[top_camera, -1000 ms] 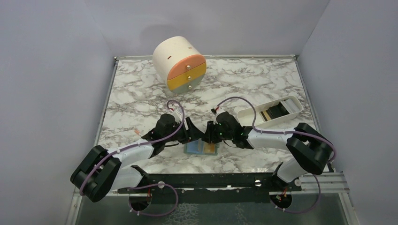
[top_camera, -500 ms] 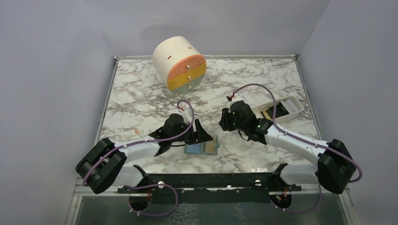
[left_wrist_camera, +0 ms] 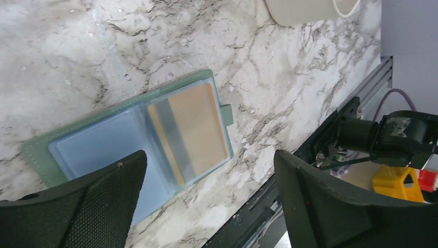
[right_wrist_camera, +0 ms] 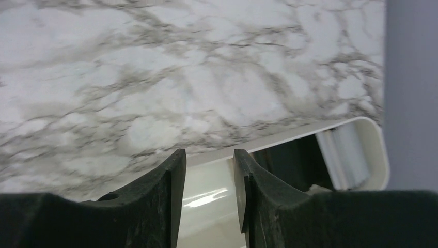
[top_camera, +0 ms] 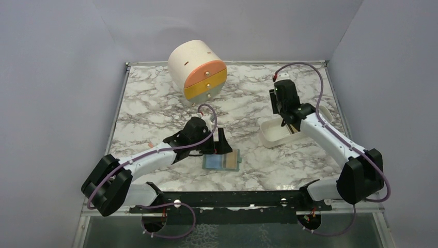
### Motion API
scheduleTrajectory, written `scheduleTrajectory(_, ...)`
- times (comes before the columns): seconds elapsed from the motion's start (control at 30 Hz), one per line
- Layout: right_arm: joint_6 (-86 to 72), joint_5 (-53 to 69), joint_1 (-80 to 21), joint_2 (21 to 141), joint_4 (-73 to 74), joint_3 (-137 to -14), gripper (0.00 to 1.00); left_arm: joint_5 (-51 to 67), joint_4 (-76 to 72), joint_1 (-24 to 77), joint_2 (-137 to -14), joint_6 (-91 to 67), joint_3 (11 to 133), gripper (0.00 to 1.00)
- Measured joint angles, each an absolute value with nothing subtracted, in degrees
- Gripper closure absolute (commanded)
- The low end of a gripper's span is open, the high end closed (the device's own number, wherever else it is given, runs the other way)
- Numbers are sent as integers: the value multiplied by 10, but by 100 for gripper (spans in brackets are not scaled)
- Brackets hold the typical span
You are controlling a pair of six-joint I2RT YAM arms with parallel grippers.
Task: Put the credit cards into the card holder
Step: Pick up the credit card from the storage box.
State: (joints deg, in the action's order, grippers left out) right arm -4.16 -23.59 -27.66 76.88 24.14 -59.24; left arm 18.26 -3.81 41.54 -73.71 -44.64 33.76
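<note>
Hidden: right arm (top_camera: 320, 132) covers half the white tray (top_camera: 269, 135) at the right edge; contents unreadable.
Card holder (left_wrist_camera: 103, 150): open, middle of near edge, tan-orange card (left_wrist_camera: 199, 126) in one pocket.
Left gripper (left_wrist_camera: 206, 170): spread wide, empty, above holder.
Right gripper (right_wrist_camera: 209, 155): slightly parted, empty, over tray rim.
Surface: marble table (top_camera: 155, 103), lilac-grey walls (top_camera: 51, 77).

The counter (left_wrist_camera: 310, 77) looks like smooth white marble with grey veins, a little shiny. The card holder (left_wrist_camera: 38, 157) has a soft, matt green cover with stitching and clear, shiny plastic pockets. The credit card (left_wrist_camera: 199, 129) inside is smooth tan-orange plastic. The tray (right_wrist_camera: 206, 191) is glossy white plastic. The left tool (left_wrist_camera: 209, 155) has matt black, grainy plastic fingers (left_wrist_camera: 335, 206).
</note>
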Motion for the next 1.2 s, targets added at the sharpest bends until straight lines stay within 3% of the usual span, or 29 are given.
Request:
scheduleTrajectory(0.53, 116, -284, -71, 868, 273, -625, 55, 175, 117, 408, -675, -388, 352, 1)
scheduleTrajectory(0.73, 180, -266, -42, 842, 255, -587, 54, 154, 137, 404, -642, -381, 347, 1)
scheduleTrajectory(1.2, 250, -250, -22, 905, 182, -544, 56, 62, 180, 397, -547, -393, 301, 1)
